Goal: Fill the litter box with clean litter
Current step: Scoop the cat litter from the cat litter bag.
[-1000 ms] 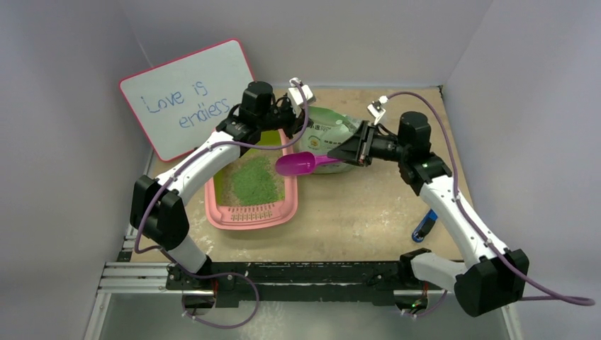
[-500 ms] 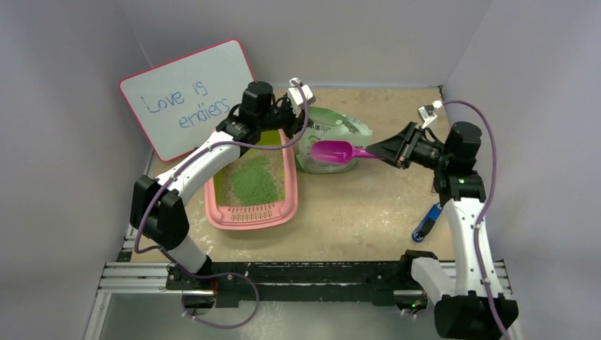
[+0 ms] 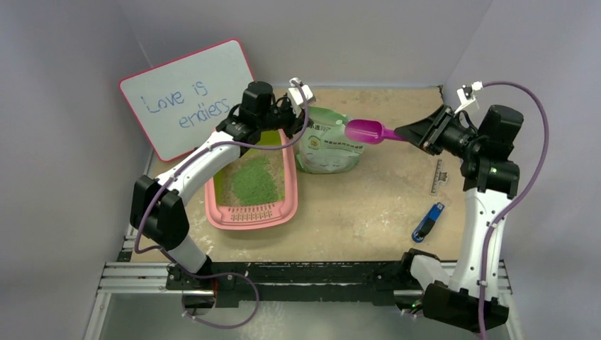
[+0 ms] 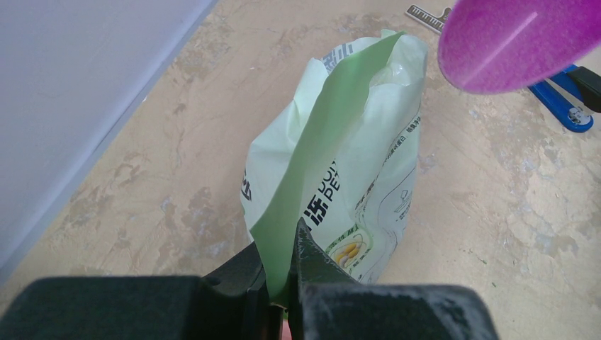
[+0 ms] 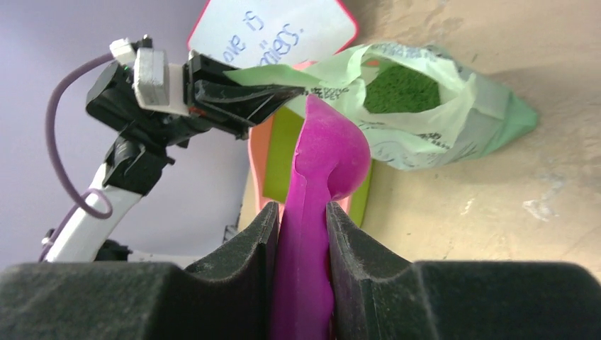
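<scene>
Grey-lilac walls closed in a mottled tan worktop [image 3: 354, 212], and the pink litter box [image 3: 215, 212] lay on its left half, slotted grille lip at the near end. Inside the box, a mound of clean litter [image 3: 254, 180] sat in the middle, with paler sandy grains around it. Beyond the box's far left corner a pink-framed whiteboard [image 3: 188, 95] leaned on the wall (its blue writing read "Love is endless", or close to it).

Just right of the box's far end stood a pale green printed bag [image 3: 329, 145], mouth open; the right wrist view showed more green granules inside it. The left arm's fingers [image 4: 301, 244], reaching in over the box's far right corner, were pinched together on the bag's upper edge, holding that flap up.

Further right of the box, past the bag, the right arm's fingers [image 3: 411, 132] were clamped on the handle of a magenta scoop [image 3: 368, 131]. Its bowl pointed back toward the box and hung in the air near the bag's top right corner.

Well to the right of the box, a ruler [image 3: 437, 177] and a blue stapler [image 3: 427, 221] lay on the worktop, the stapler nearer the front edge.
</scene>
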Robot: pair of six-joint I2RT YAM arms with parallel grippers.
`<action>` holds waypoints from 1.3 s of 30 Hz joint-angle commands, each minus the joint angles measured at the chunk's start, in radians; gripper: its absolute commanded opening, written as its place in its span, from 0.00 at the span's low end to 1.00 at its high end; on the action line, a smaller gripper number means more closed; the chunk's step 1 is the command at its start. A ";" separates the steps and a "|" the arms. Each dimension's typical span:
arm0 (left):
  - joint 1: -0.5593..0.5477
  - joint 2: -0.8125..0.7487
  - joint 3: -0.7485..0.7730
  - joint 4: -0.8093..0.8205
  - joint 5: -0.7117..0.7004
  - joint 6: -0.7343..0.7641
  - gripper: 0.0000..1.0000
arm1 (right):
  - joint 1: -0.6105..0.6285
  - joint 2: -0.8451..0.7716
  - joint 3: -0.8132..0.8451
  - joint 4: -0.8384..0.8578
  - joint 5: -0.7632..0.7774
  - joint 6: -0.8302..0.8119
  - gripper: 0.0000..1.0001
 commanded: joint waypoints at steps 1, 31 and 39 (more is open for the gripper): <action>0.002 -0.043 0.009 0.075 0.004 0.023 0.00 | -0.005 0.046 0.119 -0.129 0.132 -0.132 0.00; 0.002 -0.051 -0.003 0.132 0.074 -0.004 0.00 | 0.179 0.304 0.195 -0.163 0.241 -0.281 0.00; 0.002 -0.057 -0.002 0.130 0.091 -0.002 0.00 | 0.258 0.400 0.230 -0.196 0.338 -0.319 0.00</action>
